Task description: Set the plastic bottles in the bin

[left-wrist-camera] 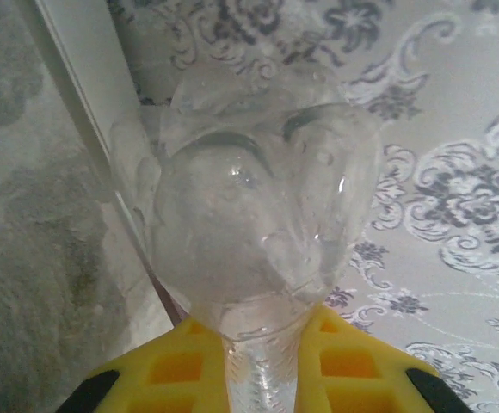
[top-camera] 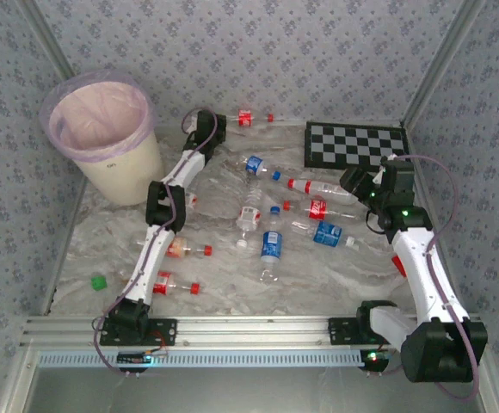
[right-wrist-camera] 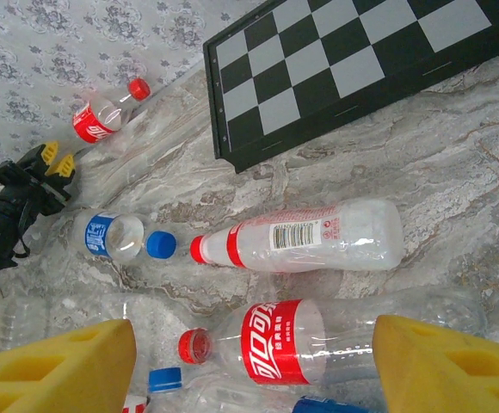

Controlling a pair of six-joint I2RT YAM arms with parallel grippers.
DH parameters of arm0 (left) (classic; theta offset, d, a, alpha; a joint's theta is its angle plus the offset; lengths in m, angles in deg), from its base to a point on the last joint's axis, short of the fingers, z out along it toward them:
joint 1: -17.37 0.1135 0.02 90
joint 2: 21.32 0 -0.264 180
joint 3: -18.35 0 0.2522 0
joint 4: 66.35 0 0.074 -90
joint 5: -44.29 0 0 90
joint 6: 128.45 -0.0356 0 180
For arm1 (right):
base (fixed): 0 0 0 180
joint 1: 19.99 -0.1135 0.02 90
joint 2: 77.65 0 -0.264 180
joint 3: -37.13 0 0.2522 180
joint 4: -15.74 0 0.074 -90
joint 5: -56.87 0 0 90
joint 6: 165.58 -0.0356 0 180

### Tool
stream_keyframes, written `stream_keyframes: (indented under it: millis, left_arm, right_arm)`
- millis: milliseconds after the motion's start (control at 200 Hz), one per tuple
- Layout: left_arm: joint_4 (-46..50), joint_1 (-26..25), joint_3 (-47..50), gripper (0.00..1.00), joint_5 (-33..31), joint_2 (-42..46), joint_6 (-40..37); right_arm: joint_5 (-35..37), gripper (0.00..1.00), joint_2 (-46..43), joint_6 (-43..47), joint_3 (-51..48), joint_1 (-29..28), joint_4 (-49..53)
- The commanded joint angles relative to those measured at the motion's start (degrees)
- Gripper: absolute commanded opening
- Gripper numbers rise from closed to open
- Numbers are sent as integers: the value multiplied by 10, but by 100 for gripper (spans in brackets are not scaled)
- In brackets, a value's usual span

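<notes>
Ten or so plastic bottles (top-camera: pixel 271 245) are lying scattered over the middle of the surface (top-camera: pixel 318 284), and the bin (top-camera: pixel 133 172) sits up in the far left corner with a pink bag (top-camera: pixel 95 120) in it. Left hand (left-wrist-camera: pixel 258 340) is clamped tight on a clear bottle (left-wrist-camera: pixel 258 215) by the far edge, pretty close to the bin. Right hand (right-wrist-camera: pixel 254 331) hangs with its fingers spread apart and nothing in them, over a red-label bottle (right-wrist-camera: pixel 275 344) near the checkerboard (right-wrist-camera: pixel 361 60) at the far right.

near red-label bottle (right-wrist-camera: pixel 275 344) between the fingers of the right gripper (right-wrist-camera: pixel 254 366): white script logo, letters unclear | clear bottle (right-wrist-camera: pixel 305 237) just beyond it: barcode, print too small | far red-label bottle (right-wrist-camera: pixel 95 122), ahead-left: white logo, unreadable | blue-label bottle (right-wrist-camera: pixel 103 237), left: illegible
</notes>
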Motion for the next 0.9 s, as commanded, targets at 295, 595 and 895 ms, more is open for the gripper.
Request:
stream_keyframes:
  millis: [295,595,895]
  left_arm:
    - [-25,-35,36,0,94,132,-95]
    - [-22,-74,122,0,157,298,-223]
    - [203,-90,89,0,181,460,-432]
  right_arm:
    - [-4,75,-20,-5,-10,-1,-8]
    - [1,75,-37,-3,-12,-2,0]
    - [-10,74,-34,9,-13,-10,-6]
